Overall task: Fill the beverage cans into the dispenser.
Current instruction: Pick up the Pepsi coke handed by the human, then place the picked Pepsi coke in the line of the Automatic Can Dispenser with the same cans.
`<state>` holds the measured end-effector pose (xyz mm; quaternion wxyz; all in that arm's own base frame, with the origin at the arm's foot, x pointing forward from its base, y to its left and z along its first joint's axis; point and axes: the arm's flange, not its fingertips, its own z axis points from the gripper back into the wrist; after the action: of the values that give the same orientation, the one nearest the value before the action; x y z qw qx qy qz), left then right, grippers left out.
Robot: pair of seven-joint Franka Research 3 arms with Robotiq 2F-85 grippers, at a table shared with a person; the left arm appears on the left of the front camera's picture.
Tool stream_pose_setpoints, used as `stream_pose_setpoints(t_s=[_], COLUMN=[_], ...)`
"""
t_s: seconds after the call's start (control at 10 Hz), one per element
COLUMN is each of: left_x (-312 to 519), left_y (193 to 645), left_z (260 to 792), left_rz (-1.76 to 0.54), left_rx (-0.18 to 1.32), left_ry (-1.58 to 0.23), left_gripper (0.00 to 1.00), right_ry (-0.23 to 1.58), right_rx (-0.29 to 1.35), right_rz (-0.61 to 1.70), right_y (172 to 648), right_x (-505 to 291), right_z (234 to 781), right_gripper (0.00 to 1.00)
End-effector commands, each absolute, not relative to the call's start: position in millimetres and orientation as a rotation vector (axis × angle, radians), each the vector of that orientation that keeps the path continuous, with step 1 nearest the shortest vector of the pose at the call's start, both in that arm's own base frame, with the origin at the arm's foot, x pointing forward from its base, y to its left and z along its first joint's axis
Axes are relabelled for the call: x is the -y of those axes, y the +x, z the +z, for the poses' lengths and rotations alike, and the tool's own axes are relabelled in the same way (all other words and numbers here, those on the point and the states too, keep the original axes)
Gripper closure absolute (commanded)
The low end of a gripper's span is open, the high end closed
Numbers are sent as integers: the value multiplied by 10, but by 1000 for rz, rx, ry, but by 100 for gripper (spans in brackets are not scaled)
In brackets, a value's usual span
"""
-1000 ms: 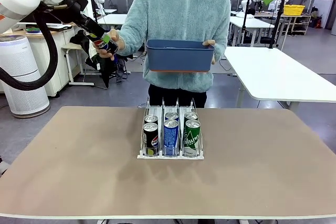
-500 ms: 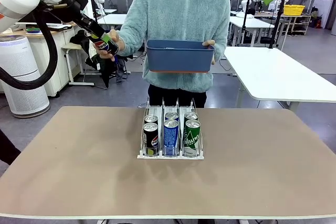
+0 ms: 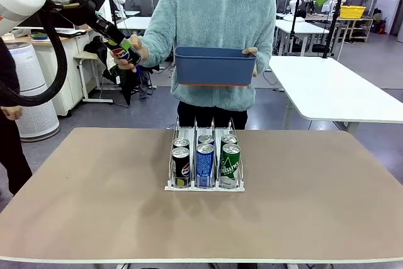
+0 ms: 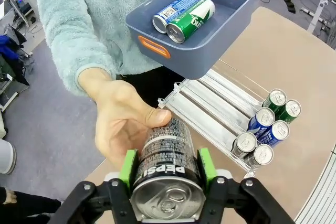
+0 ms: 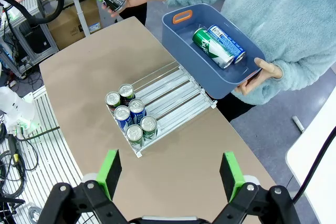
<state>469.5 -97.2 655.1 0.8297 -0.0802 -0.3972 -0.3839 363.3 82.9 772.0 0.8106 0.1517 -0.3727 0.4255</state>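
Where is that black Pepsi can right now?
Front view, upper left: the Pepsi can sits between the left jaws, with the person's hand also on it, beside the blue bin.

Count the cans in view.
9. Six cans stand in the dispenser, two per lane; two lie in the bin the person holds; one Pepsi can is in the left gripper, the person's hand on it. None seems hidden.

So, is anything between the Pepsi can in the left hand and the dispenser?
Only the person's hand, gripping the Pepsi can that the left hand holds. The dispenser's lanes look free behind its six cans.
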Motion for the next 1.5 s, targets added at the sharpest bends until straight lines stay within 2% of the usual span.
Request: stream_pose_setpoints(t_s=[0.0,1.4], left_x=[949,980], left_y=[4640,4690], left_z=[6528,6545], left_rz=[-827,-824], left_rx=[830,837], left_ry=[-157,-167], left_gripper=[100,100], right_ry=[325,325], right_rx=[795,795], right_rz=[909,909], right_y=[3621,3621], right_x=[-827,-827], right_z=[7713,7713], right_gripper=[0,0])
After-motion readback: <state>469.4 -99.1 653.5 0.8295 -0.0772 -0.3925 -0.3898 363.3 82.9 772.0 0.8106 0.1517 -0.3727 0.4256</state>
